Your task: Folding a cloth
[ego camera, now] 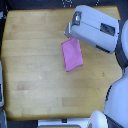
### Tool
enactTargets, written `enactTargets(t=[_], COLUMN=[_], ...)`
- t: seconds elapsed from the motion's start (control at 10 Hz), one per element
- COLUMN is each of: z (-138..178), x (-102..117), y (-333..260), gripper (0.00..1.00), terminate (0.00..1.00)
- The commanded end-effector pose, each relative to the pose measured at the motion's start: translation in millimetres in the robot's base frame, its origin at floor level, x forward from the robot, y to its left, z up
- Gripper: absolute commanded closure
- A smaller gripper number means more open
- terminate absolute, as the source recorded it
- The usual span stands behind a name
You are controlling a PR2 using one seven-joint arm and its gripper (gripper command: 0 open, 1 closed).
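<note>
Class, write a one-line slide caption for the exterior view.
PR2 arm reaches over a wooden table, its tool at the top edge of a small pink cloth lying flat.

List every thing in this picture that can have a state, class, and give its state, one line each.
Small plain pink fabric cloth: lying flat on the table, tilted, far edge by the arm.
Grey robot arm: reaching over the table's far right part.
Pincer: at the cloth's far edge; open or shut unclear.
Wooden table: bearing the cloth.

The cloth (pixel 72 54), a small plain pink-magenta rectangle, is being seen lying flat on the table (pixel 35 65), slightly tilted, nearer the far edge and the far right corner.
</note>
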Motion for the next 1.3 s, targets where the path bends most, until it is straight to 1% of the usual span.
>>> enactTargets(t=[0.0,0.1,0.3,0.4,0.5,0.8,0.9,1.1,1.2], z=[86.8,90.2,104.2,112.7,115.9,123.3,123.8,127.9,128.7], x=[29.9,32.7,45.2,45.6,45.9,53.1,52.7,52.2,52.2], y=[-55.6,-58.4,-84.9,-115.8,-131.0,-223.9,-238.4,-294.7,-302.3], gripper=[0.00,0.00,0.00,0.00,0.00,0.00,0.00,0.00,0.00], terminate=[0.00,0.00,0.00,0.00,0.00,0.00,0.00,0.00,0.00])
